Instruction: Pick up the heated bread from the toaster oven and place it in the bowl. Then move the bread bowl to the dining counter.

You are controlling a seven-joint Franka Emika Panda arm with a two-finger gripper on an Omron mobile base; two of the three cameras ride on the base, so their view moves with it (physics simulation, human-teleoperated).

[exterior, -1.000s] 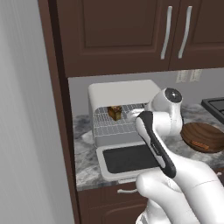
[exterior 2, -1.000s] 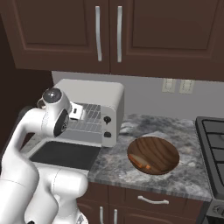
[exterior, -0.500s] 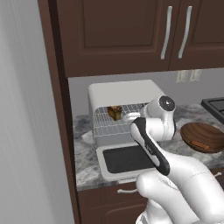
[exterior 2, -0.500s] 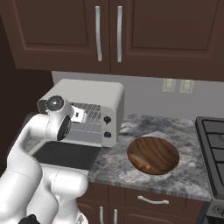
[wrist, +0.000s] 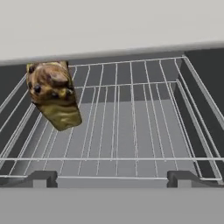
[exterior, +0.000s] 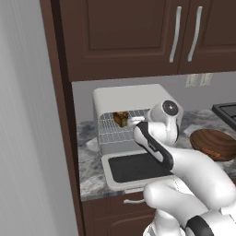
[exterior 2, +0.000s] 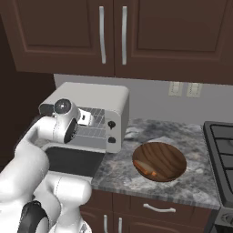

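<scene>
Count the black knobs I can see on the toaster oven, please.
2, both on the right front panel of the toaster oven: upper knob and lower knob.

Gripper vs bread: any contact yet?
Apart. In the hand view the bread lies on the toaster oven rack, up and left of the gripper. Open rack wires separate it from both fingertips, which stand wide and empty.

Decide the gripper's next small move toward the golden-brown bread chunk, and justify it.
Probably shift the gripper sideways toward the golden-brown bread chunk: in the hand view it sits left of centre on the wire rack of the off-white toaster oven, outside the line between the open dark fingertips.
</scene>
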